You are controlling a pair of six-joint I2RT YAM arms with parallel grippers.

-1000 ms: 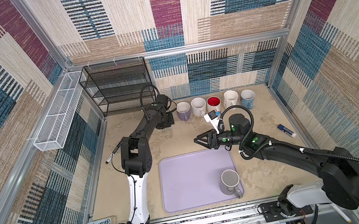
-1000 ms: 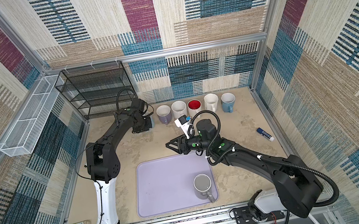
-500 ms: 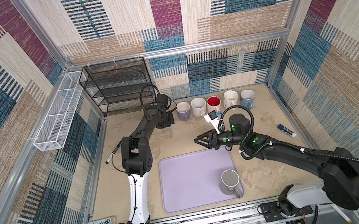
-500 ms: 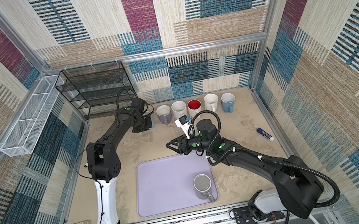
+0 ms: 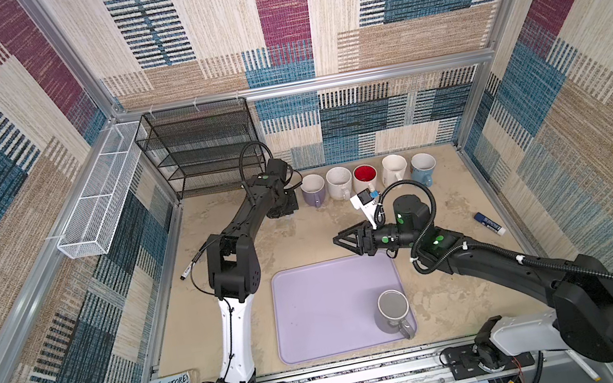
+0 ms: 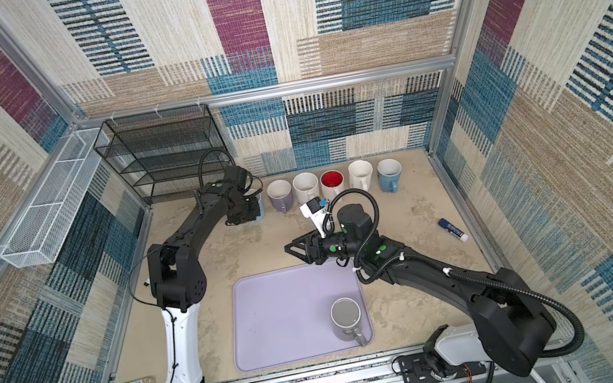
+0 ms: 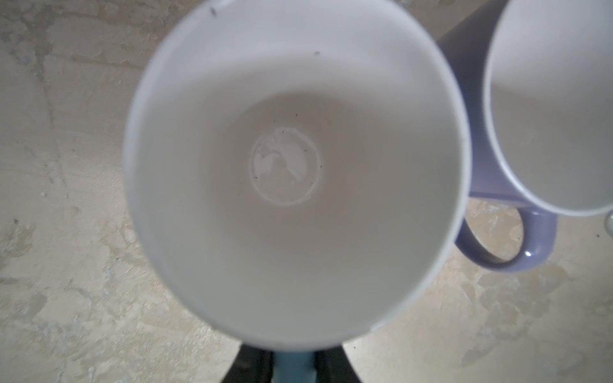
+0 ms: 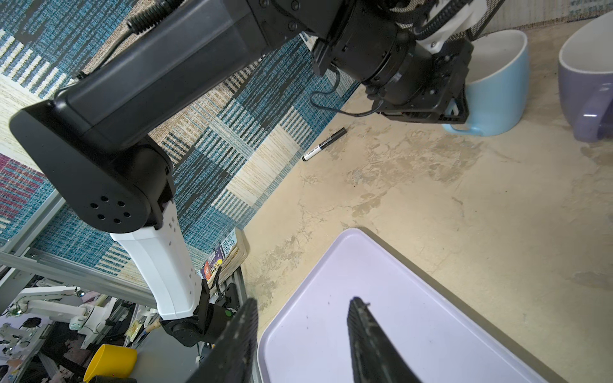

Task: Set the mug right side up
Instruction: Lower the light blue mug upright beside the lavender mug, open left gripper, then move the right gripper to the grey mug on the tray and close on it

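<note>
Smooth ceramic mug [image 7: 295, 165]; matt plastic tray [image 5: 324, 307]; rough mottled tabletop [image 8: 431, 185].

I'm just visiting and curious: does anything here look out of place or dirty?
A black marker lies loose at far left and a blue marker at far right; neither seems needed here. The leftmost mug has a ring stain and specks inside.
</note>
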